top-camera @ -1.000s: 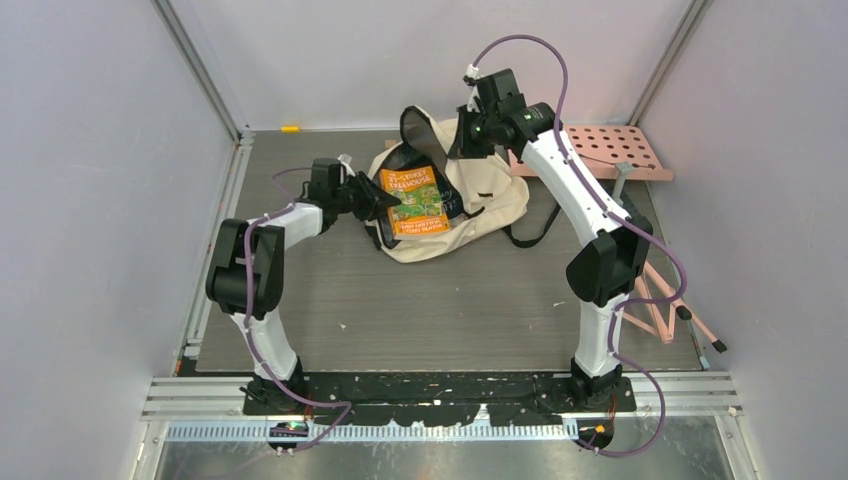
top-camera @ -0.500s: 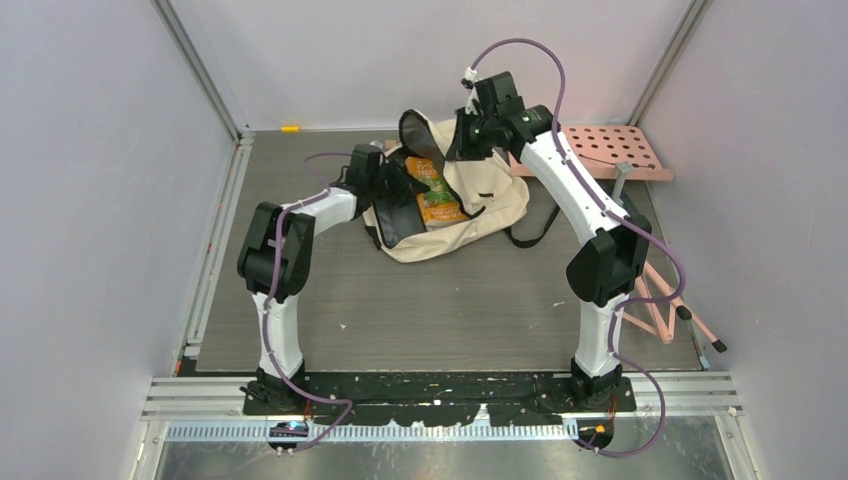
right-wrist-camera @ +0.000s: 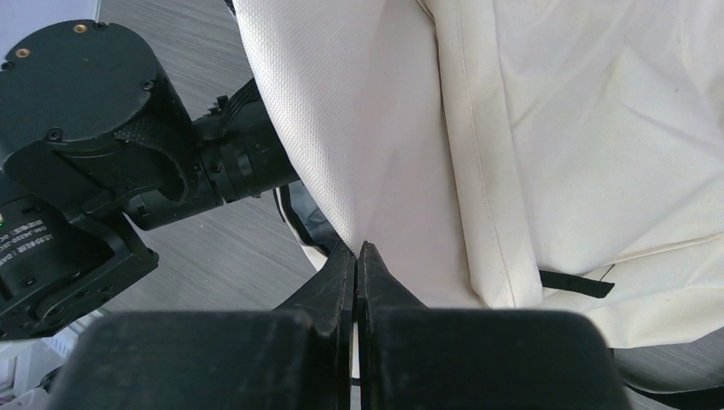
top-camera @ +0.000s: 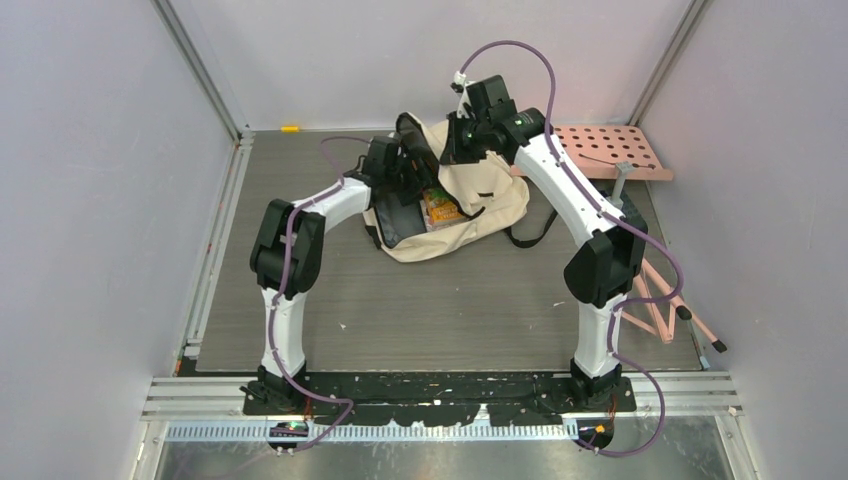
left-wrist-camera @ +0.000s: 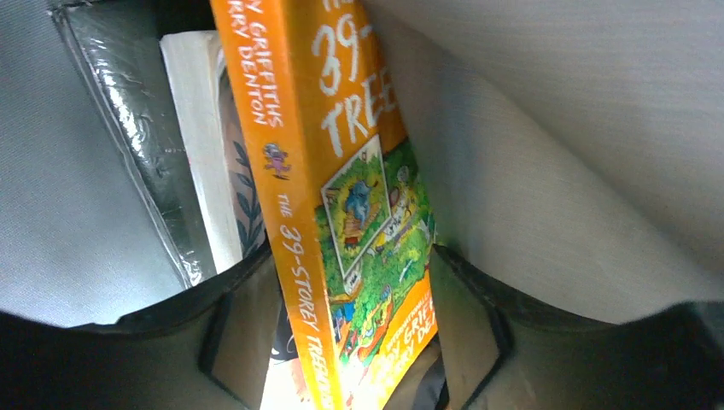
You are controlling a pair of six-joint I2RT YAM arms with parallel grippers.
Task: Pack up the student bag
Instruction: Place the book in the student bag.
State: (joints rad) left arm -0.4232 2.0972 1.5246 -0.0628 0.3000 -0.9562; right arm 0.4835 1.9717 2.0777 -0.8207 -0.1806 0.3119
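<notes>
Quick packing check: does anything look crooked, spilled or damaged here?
Nothing stands out: the orange book sits inside the student bag beside a white-paged book, with no spill or damage visible.

The left arm is stretched forward and rightwards, and the left gripper is held inside the bag with its jaws parted. The right arm is raised and bent leftwards, and the right gripper is pressed closed on the bag's edge.
</notes>
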